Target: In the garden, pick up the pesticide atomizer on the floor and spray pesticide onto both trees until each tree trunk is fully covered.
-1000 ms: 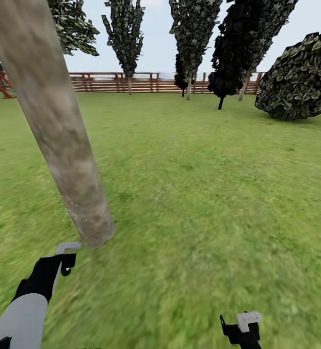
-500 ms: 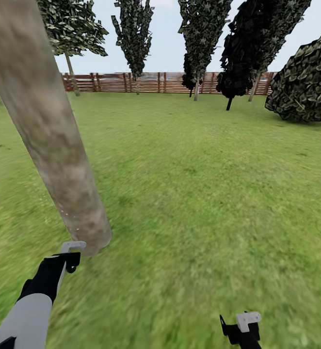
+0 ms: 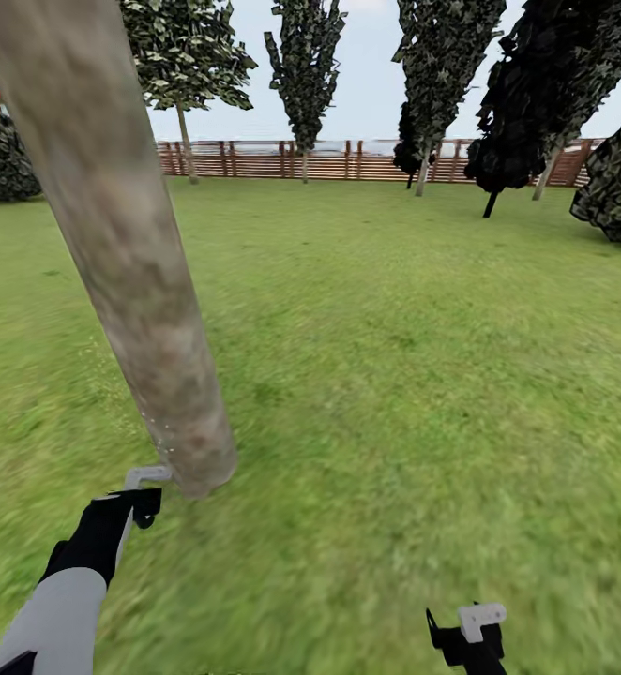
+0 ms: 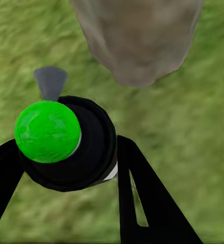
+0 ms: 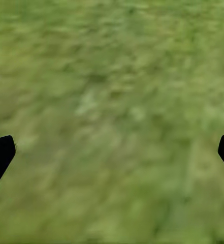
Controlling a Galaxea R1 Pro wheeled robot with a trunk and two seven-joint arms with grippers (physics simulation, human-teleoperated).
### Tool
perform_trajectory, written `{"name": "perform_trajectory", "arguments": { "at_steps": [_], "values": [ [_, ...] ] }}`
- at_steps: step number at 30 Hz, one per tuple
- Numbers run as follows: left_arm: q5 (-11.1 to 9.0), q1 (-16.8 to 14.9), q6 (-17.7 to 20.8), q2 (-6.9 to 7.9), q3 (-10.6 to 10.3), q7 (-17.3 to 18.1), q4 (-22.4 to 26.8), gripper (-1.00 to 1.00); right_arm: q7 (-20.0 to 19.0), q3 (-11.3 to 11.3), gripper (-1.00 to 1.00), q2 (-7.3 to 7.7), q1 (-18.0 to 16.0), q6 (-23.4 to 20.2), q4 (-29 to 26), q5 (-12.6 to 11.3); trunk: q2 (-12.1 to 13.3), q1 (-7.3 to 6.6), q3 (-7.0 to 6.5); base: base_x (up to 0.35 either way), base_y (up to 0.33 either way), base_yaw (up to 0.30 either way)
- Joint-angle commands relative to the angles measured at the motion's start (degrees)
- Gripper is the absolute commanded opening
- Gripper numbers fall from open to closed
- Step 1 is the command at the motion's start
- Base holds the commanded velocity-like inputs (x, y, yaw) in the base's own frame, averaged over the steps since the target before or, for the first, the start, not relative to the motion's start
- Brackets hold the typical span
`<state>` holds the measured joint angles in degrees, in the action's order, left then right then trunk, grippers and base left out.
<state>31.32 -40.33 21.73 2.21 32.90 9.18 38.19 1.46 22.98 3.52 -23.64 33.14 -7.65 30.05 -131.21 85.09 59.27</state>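
Left wrist view shows my left gripper (image 4: pixel 66 168) clamped on the pesticide atomizer (image 4: pixel 66 142), its nozzle just beside the tree trunk (image 3: pixel 123 244). My right gripper (image 5: pixel 112 152) hangs spread wide over the lawn (image 3: pixel 423 356).

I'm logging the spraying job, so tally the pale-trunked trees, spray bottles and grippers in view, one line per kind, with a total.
Pale-trunked trees: 5, the near tree and four far trees
Spray bottles: 1, the spray bottle in the left gripper
Grippers: 2, counting the right gripper
Total: 8
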Motion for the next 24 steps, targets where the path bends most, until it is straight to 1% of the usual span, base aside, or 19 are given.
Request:
{"name": "perform_trajectory", "arguments": {
  "at_steps": [1, 3, 4, 5, 8, 9, 10, 11, 12, 14, 15, 16, 18, 19, 20, 22, 24],
  "values": [
    [0.2, -0.1, -0.8, -1.51, -0.2, 0.3, 0.1, -1.00, 0.0, 0.0, 1.00, 0.06, 0.0, 0.0, 0.0, 0.0, 0.0, 0.00, 0.00, 0.002, 0.000, 0.258],
    [0.4, -0.4, -2.6, -4.26, -0.4, 0.7, 0.1, -1.00, 0.0, 0.0, 1.00, 0.08, 0.0, 0.0, 0.0, 0.0, 0.0, 0.00, 0.00, 0.001, 0.000, 0.119],
    [0.4, -0.6, -2.9, -5.18, -0.4, 0.8, 0.1, -1.00, 0.0, 0.0, 1.00, 0.12, 0.0, 0.0, 0.0, 0.0, 0.0, 0.00, 0.00, 0.000, 0.000, 0.041],
    [0.4, -1.5, -2.9, -5.91, -1.1, 1.5, 0.2, -1.00, 0.0, 0.0, 1.00, 0.17, 0.0, 0.0, 0.0, 0.0, 0.0, 0.00, 0.00, 0.000, 0.000, 0.011],
    [0.5, -3.3, -2.6, -5.34, -2.1, 3.7, 0.5, -1.00, 0.0, 0.0, 1.00, 0.25, 0.0, 0.0, 0.0, 0.0, 0.0, 0.00, 0.00, 0.000, 0.000, 0.003],
    [0.5, -3.5, -2.5, -4.74, -2.1, 4.0, 1.0, -1.00, 0.0, 0.0, 1.00, 0.25, 0.0, 0.0, 0.0, 0.0, 0.0, 0.00, 0.00, 0.000, 0.000, 0.000],
    [0.4, -3.6, -2.4, -3.20, -2.2, 4.1, 2.3, -1.00, 0.0, 0.0, 1.00, 0.25, 0.0, 0.0, 0.0, 0.0, 0.0, 0.00, 0.00, 0.000, 0.000, 0.000],
    [0.3, -3.6, -2.3, -1.33, -2.1, 4.5, 3.4, -1.00, 0.0, 0.0, 1.00, 0.26, 0.0, 0.0, 0.0, 0.0, 0.0, 0.00, 0.00, 0.000, 0.000, 0.000],
    [0.3, -3.6, -2.3, -0.95, -2.1, 4.9, 3.6, -1.00, 0.0, 0.0, 1.00, 0.26, 0.0, 0.0, 0.0, 0.0, 0.0, 0.00, 0.00, 0.000, 0.000, 0.000],
    [0.4, -3.6, -2.2, -1.08, -2.3, 5.7, 4.0, -1.00, 0.0, 0.0, 1.00, 0.26, 0.0, 0.0, 0.0, 0.0, 0.0, 0.00, 0.00, 0.000, 0.000, 0.000],
    [0.4, -3.7, -2.2, -1.68, -3.1, 5.9, 4.0, -1.00, 0.0, 0.0, 1.00, 0.26, 0.0, 0.0, 0.0, 0.0, 0.0, 0.00, 0.00, 0.000, 0.000, 0.000],
    [0.4, -3.8, -2.2, -2.58, -4.2, 5.9, 4.1, -1.00, 0.0, 0.0, 1.00, 0.26, 0.0, -0.1, 0.0, 0.0, 0.0, 0.00, 0.00, 0.000, 0.000, 0.000],
    [0.4, -3.8, -2.0, -3.85, -5.7, 5.9, 4.1, -1.00, 0.0, 0.0, 1.00, 0.26, 0.0, -0.1, 0.0, 0.0, 0.0, 0.00, 0.00, 0.000, 0.000, 0.000],
    [0.4, -4.2, -1.8, -4.19, -6.1, 6.0, 4.2, -1.00, 0.0, 0.0, 1.00, 0.26, 0.0, -0.1, 0.0, 0.0, 0.0, 0.00, 0.00, 0.000, 0.000, 0.000],
    [0.3, -4.9, -1.6, -4.10, -6.3, 6.0, 4.6, -1.00, 0.0, 0.0, 1.00, 0.26, 0.0, -0.1, 0.0, 0.0, 0.0, 0.00, 0.00, 0.000, 0.000, 0.000],
    [0.3, -5.5, -1.0, -3.39, -6.1, 6.1, 4.9, -1.00, 0.0, 0.0, 1.00, 0.26, 0.0, -0.1, 0.0, 0.0, 0.0, 0.00, 0.00, 0.000, 0.000, 0.000],
    [0.2, -5.7, -0.2, -0.69, -6.0, 6.1, 5.4, -1.00, 0.0, 0.0, 1.00, 0.26, 0.0, -0.1, 0.0, 0.0, 0.0, 0.00, 0.00, 0.000, 0.000, 0.000]
  ]
}}
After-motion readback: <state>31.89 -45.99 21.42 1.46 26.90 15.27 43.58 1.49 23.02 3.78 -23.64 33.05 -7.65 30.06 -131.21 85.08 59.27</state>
